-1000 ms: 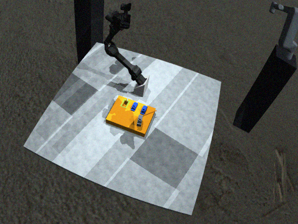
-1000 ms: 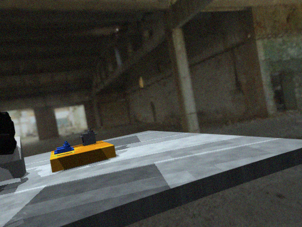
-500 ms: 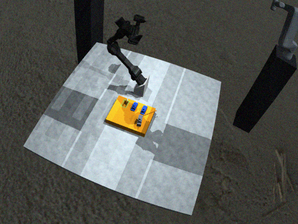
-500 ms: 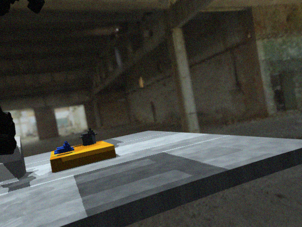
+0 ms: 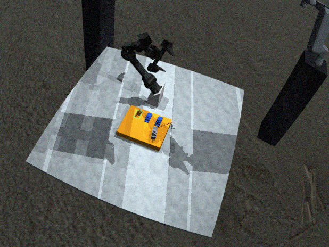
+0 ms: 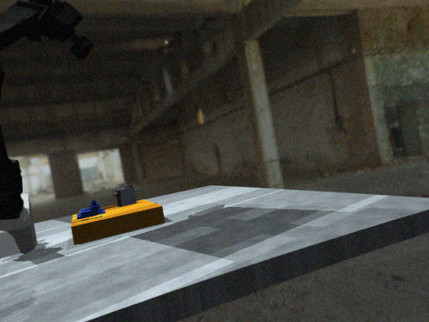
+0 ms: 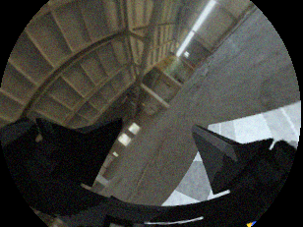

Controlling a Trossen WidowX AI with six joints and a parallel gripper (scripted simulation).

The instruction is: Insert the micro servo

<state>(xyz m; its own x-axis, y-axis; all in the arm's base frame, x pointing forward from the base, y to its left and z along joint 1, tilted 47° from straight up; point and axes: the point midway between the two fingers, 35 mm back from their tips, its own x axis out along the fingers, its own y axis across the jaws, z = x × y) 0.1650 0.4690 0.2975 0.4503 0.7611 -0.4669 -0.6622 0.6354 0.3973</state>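
The loose grey micro servo (image 5: pixel 154 133) (image 6: pixel 128 196) stands on the orange deck (image 5: pixel 138 134) (image 6: pixel 119 225), near one corner, well above the deck surface. A small knob shows on its top; its thin cable reaches to the deck's edge. The marked pocket (image 5: pixel 138 114) has a green outline and a dark opening, near the opposite end of the deck. In the exterior view only a thin green line of it shows. My gripper (image 5: pixel 169 63) (image 7: pixel 158 125) is open and empty, raised high beyond the deck on the arm's base side, far from the servo.
Two blue servos (image 5: pixel 148 117) (image 5: pixel 158 121) sit in the deck between the pocket and the grey servo. The arm's grey base block (image 5: pixel 155 99) (image 6: pixel 27 232) stands just behind the deck. A separate grey arm (image 5: pixel 318 32) stands on a dark pillar at the right.
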